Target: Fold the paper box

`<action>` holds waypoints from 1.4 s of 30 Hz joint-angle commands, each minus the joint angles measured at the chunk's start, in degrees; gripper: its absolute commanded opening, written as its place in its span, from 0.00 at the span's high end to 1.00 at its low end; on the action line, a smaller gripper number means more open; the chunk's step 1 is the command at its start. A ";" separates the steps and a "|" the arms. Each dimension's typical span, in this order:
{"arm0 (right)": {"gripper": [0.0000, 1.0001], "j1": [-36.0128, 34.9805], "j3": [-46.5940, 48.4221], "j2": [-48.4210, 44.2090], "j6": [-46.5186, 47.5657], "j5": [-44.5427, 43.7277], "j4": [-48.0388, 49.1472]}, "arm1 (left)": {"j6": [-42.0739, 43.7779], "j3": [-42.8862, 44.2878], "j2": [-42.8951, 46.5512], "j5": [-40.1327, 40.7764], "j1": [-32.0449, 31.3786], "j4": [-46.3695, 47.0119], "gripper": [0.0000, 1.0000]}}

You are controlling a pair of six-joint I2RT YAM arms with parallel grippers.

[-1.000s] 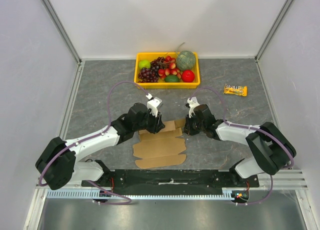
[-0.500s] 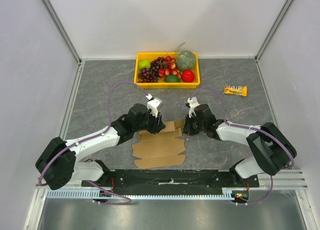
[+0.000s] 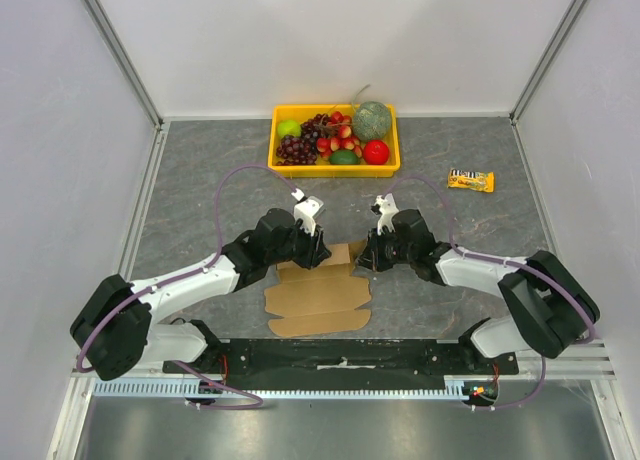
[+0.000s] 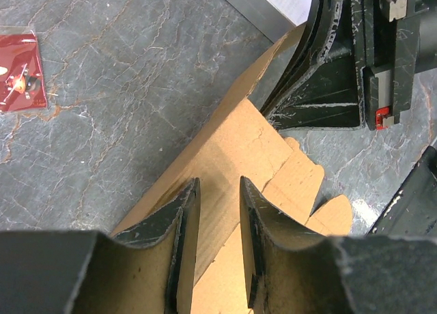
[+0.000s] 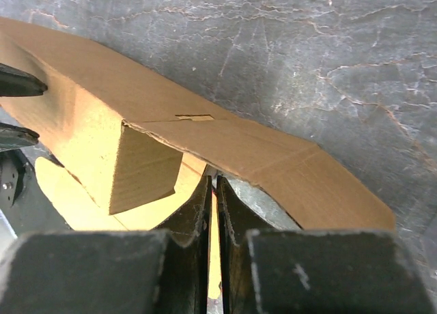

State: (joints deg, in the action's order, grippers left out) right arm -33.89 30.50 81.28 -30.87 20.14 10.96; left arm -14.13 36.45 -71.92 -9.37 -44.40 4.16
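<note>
The desk [image 3: 200, 170] is a grey, marble-patterned surface. A yellow tray [image 3: 335, 168] of fruit sits at the far side, near the middle. A small snack bar [image 3: 470, 180] lies to the right of it, well apart. The brown paper box [image 3: 318, 298] lies close to the near edge at the centre. Its near panels are flat on the desk and its far part is lifted.

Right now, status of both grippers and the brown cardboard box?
Right gripper closed and empty at brown cardboard box flap. Left gripper astride raised panel, grip unclear. Nothing in the way.

white walls [image 3: 350, 40], grey marbled tabletop [image 3: 200, 180] — aluminium corner posts [image 3: 115, 50]
</note>
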 commanded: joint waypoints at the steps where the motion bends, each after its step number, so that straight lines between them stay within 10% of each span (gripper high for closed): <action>1: 0.89 0.05 -2.28 1.07 -3.92 4.11 8.80 | -1.60 -1.11 0.64 0.05 -0.33 -0.74 0.64; 27: 0.90 -1.53 -3.61 11.80 -10.00 6.32 22.88 | -1.95 -1.73 0.20 -0.04 -0.69 -0.21 0.64; 42: 0.74 -2.32 2.27 -2.68 6.68 -4.05 -2.76 | -1.87 -1.73 -0.06 0.31 -0.77 0.05 0.65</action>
State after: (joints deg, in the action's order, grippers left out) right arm -36.14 28.56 86.96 -34.37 22.00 20.75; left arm -14.59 35.81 -71.81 -9.30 -44.77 5.15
